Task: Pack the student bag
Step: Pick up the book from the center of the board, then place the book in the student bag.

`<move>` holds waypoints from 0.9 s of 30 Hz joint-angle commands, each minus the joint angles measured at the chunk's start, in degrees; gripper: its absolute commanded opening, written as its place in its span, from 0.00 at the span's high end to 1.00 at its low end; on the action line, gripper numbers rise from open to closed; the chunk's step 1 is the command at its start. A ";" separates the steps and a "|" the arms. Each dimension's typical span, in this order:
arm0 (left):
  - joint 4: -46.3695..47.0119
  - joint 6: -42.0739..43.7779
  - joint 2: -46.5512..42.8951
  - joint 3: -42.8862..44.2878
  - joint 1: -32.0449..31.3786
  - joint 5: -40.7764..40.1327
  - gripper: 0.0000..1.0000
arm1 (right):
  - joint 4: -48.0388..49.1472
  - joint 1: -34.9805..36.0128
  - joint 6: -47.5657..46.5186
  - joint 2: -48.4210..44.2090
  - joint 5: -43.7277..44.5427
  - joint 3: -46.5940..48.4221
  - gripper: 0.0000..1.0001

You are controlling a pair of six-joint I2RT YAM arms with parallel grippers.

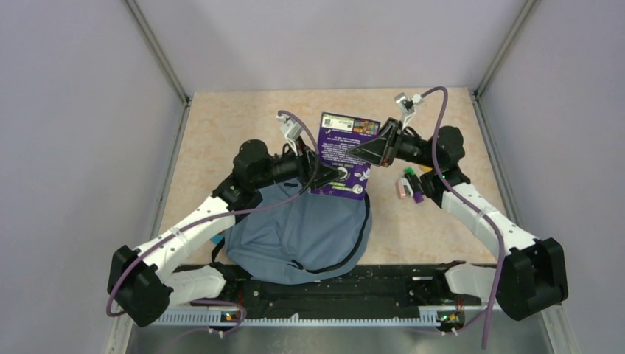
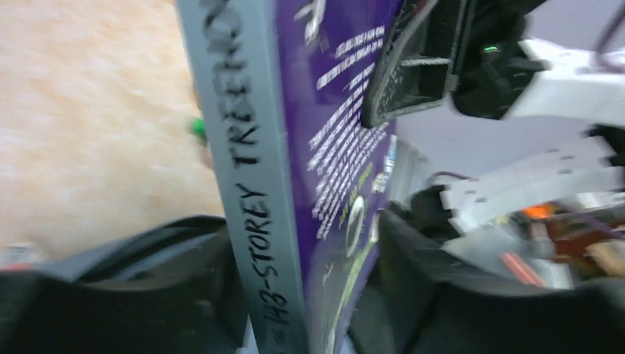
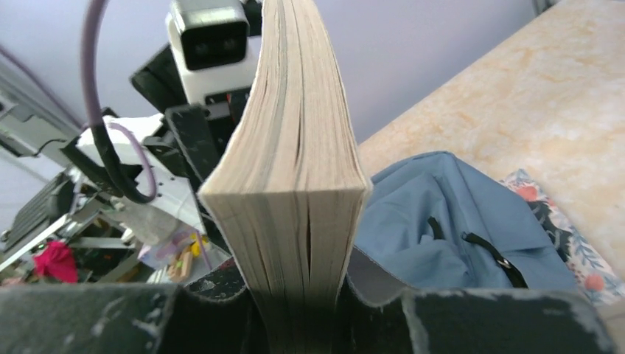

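Observation:
A thick purple book (image 1: 343, 151) is held about flat over the student bag (image 1: 295, 236), a grey-blue backpack lying at the near middle of the table. My right gripper (image 1: 362, 151) is shut on the book's page edge (image 3: 295, 147), with both pads pressed against it; its midpoint (image 3: 298, 317) is hidden by the pages. My left gripper (image 1: 333, 175) straddles the grey spine (image 2: 250, 184) from the other side. Its jaws stand slightly off the book, with thin gaps on both sides, around (image 2: 309, 295). The bag's mouth (image 3: 457, 221) lies just below the book.
Small pink, green and purple items (image 1: 409, 184) lie on the table right of the bag, under the right arm. A floral-patterned piece (image 3: 567, 228) lies beside the bag. Walls close the table on the left, right and far sides.

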 commanded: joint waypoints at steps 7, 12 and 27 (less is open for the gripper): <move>-17.12 15.23 -3.02 1.98 -5.62 -23.18 0.05 | -37.66 0.23 -28.43 -18.21 31.00 4.04 1.00; -23.83 17.49 0.73 1.65 -16.05 -35.08 0.04 | -48.52 0.26 -31.19 -22.74 44.62 3.35 1.00; -30.23 8.37 14.20 4.53 -34.56 -52.14 0.02 | -61.49 0.29 -29.88 -26.89 48.21 -0.39 1.00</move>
